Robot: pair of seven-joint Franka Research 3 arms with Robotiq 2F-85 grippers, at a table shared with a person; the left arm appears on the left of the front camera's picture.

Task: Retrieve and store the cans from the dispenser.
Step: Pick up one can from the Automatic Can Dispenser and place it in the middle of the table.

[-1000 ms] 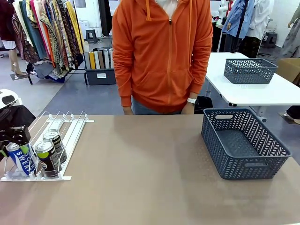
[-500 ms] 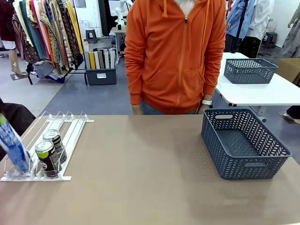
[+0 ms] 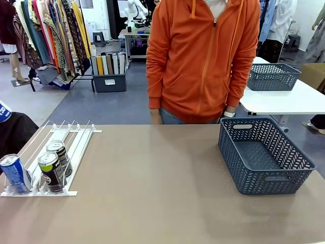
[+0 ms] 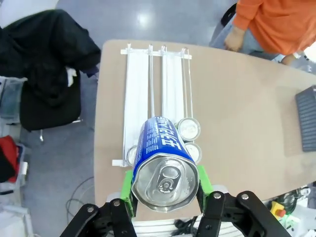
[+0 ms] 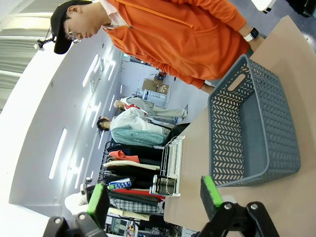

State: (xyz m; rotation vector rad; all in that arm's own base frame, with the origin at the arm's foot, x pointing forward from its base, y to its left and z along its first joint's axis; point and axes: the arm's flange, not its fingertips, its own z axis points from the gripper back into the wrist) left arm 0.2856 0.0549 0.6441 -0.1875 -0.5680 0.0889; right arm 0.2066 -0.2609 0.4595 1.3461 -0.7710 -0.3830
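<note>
**Left claw and held can, seen along the fingers.** The left claw [image 4: 165, 186] is closed on a blue can [image 4: 162, 148], its green pads pressing two opposite sides just below the silver top. The can's long axis runs away from the wrist camera. Its top faces the lens and its base points down at the dispenser [image 4: 143, 89], which it hangs clear above.

In the front view, three cans [image 3: 51, 172] stand at the stopper end of the rack, at 8 o'clock on the counter [image 3: 152, 203]. The grey basket [image 3: 269, 184] sits at 3 o'clock, well apart from the rack.

The right claw [image 5: 154, 195], fingers spread wide and empty, hovers nearer the basket, which lies at its 1 o'clock. The person [image 3: 203, 61] stands at 12 o'clock, behind the far edge.
</note>
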